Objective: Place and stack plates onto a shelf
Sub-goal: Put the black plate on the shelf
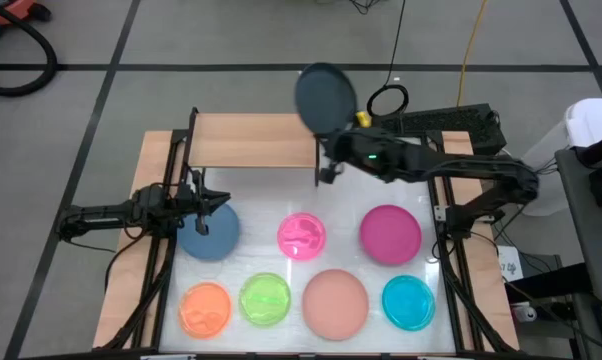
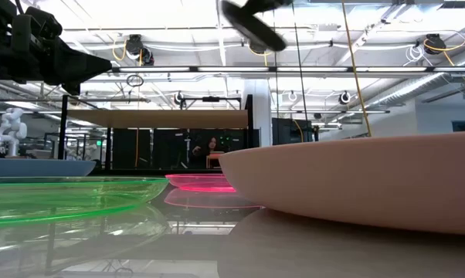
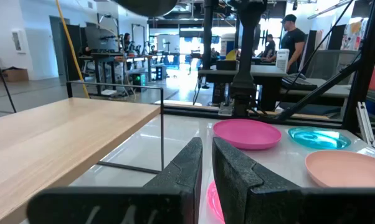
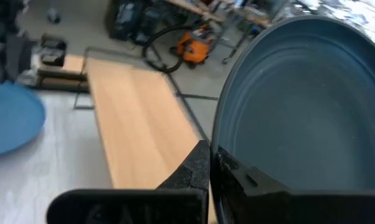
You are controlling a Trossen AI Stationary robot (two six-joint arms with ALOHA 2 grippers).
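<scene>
Seven plates lie on the tabletop (image 1: 281, 215); an eighth, the grey plate (image 1: 325, 98), hangs raised above the shelf (image 1: 253, 140), right gripper (image 4: 209, 163) jaws clamped on its rim. Left gripper (image 1: 221, 200), jaws nearly together, hovers over the blue plate (image 1: 209, 234).

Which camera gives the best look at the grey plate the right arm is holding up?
The right wrist view: the grey plate fills much of its right half, its rim pinched in the right claw. The high view shows it whole but small; the low view only edge-on; the left wrist view just its lower edge.

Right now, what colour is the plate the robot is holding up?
Dark grey plate, gripped by the right pincer; the right wrist view shows it best.
</scene>
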